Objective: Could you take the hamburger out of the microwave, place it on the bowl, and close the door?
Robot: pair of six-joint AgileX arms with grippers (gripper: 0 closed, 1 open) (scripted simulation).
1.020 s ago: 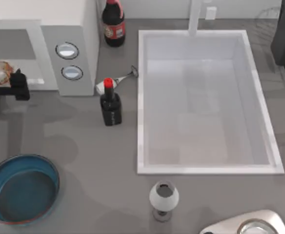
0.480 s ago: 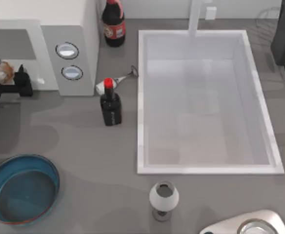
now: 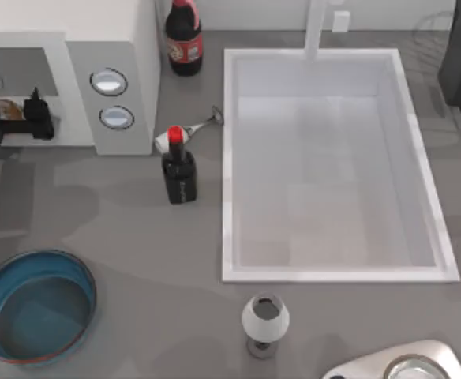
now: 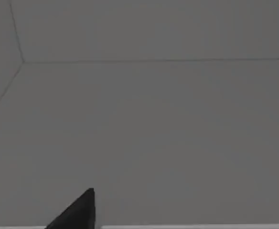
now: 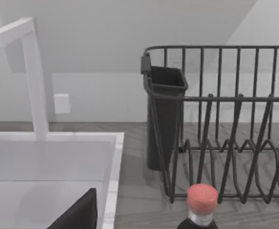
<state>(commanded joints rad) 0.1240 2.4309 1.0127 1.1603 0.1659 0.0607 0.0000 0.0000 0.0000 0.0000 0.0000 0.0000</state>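
Left gripper [image 3: 13,114] sits at the mouth of the big white boxy microwave [image 3: 112,47] with two round silver-blue knobs, at the top view's left edge, partly cut off. Its jaws flank the small off-white, tan-edged hamburger [image 3: 9,108], mostly hidden; can't tell if they're clamped on it. Left wrist view: plain grey cavity walls, one dark finger [image 4: 77,212] at the edge. Wide round blue bowl [image 3: 33,304] with thin reddish rim sits on the grey bench [image 3: 136,260], near-left, well apart from the microwave. Right arm parked far right by the black wire dish rack [image 5: 225,129]; its jaw state can't be told.
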